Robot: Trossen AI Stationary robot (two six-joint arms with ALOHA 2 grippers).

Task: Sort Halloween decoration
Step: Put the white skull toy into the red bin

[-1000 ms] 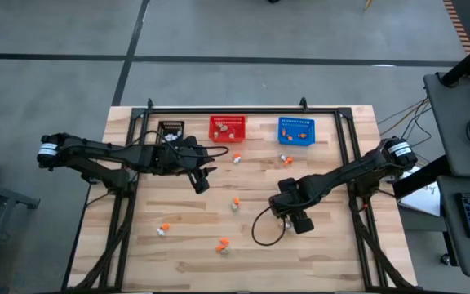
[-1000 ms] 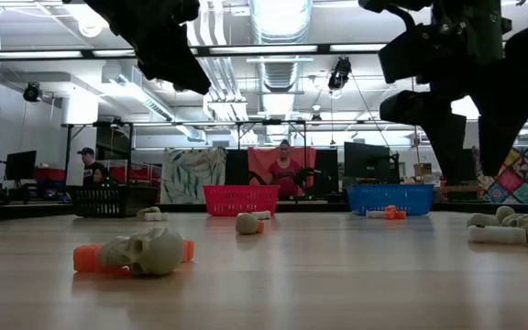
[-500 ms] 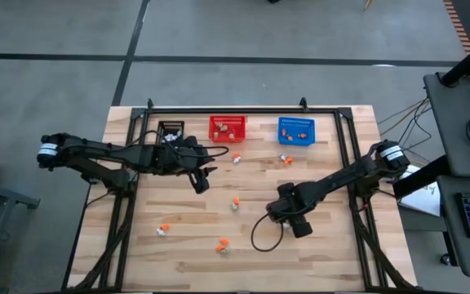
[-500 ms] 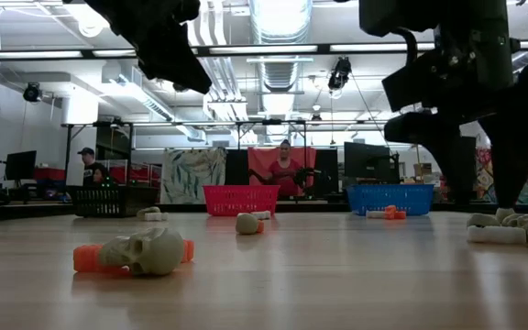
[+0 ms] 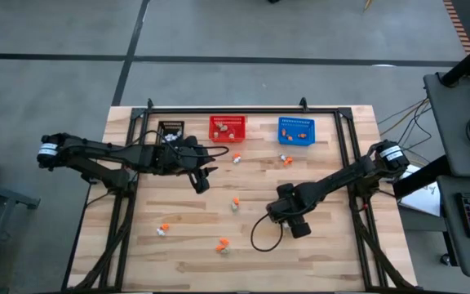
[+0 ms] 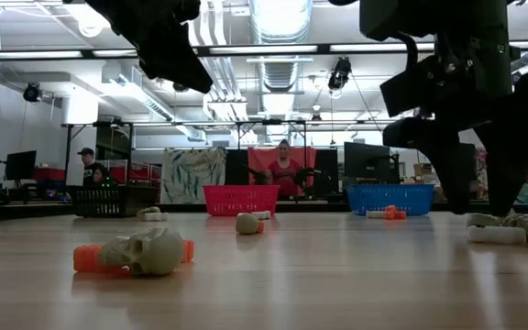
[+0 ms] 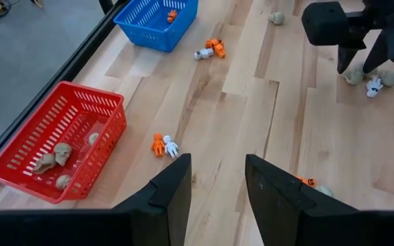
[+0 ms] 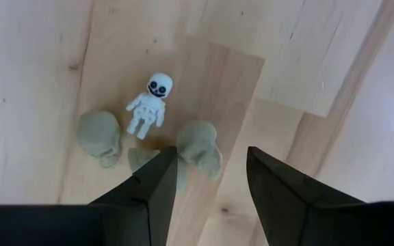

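Observation:
My right gripper (image 8: 209, 183) points straight down, open, just above a small cluster of Halloween decorations near the table's middle right. The cluster holds a white skeleton (image 8: 149, 102), a beige-grey skull (image 8: 100, 140), a second skull (image 8: 200, 147) just ahead of the fingers, and a third piece partly hidden by one finger. In the low view the fingers (image 6: 456, 174) hang over that cluster (image 6: 502, 225). My left gripper (image 5: 199, 183) hovers open and empty near the black basket (image 5: 170, 131). Other trinkets (image 5: 236, 202) lie loose on the wood.
The red basket (image 5: 227, 128) and the blue basket (image 5: 295, 131) stand along the far edge, each with trinkets inside. A black cable loop (image 5: 261, 235) lies beside my right arm. A skull with orange parts (image 6: 145, 252) lies near the front. People stand in the room behind.
My right gripper has sunk toward the cluster of skulls and the skeleton, still pointing straight down. My left arm has kept still.

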